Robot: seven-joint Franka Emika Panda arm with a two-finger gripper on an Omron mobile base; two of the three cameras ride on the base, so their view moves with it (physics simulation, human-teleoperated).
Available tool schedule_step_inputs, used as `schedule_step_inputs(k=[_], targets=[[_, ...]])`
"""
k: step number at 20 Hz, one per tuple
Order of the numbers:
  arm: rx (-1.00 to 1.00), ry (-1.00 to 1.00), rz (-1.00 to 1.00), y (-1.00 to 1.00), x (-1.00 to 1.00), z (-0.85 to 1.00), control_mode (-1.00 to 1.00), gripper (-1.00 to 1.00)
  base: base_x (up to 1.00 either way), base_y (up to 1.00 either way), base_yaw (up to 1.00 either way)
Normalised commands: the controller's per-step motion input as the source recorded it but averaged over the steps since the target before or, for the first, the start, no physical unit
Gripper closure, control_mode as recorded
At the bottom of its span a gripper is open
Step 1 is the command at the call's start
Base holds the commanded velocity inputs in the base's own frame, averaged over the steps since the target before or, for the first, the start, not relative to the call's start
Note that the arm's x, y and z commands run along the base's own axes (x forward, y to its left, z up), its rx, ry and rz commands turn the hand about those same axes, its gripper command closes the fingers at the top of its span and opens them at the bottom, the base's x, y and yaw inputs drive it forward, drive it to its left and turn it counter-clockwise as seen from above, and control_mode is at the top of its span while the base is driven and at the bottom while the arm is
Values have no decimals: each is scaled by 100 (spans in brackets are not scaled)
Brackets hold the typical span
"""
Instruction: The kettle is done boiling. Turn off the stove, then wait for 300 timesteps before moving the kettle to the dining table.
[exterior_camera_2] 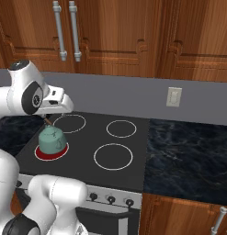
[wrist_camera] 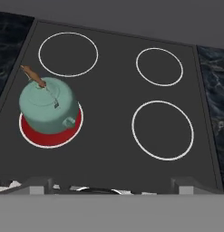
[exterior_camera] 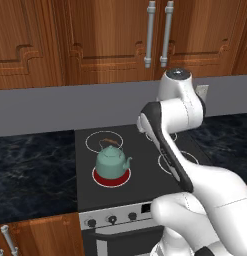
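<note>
The white arm rises from the base, folds at its elbow and reaches forward, its end effector point(wrist_camera: 111, 185) pointing downward with its 2 fingertips point(wrist_camera: 37, 186) spread wide, holding nothing.

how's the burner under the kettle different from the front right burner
The burner under the kettle glows solid red, so it is on; the front right burner is just a thin white ring on dark glass, so it looks off. The red one carries the teal kettle; the front right one is bare. Both sit in the front row of the same black stove, nearest the knobs.
</note>
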Motion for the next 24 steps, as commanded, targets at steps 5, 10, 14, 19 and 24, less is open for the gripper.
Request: schedule_step_inputs(k=[5, 10, 14, 19, 24], targets=[[-11, -1, 0, 28, -13, 0, -100, -100, 0, 0, 0], [-13, -2, 0, 33, -12, 0, -100, -100, 0, 0, 0], [-12, -2, 0, 35, -14, -2, -100, -100, 0, 0, 0], [-10, -3, 0, 35, -19, -6, -100, -100, 0, 0, 0], [-9, -2, 0, 30, -22, -5, -100, -100, 0, 0, 0]])
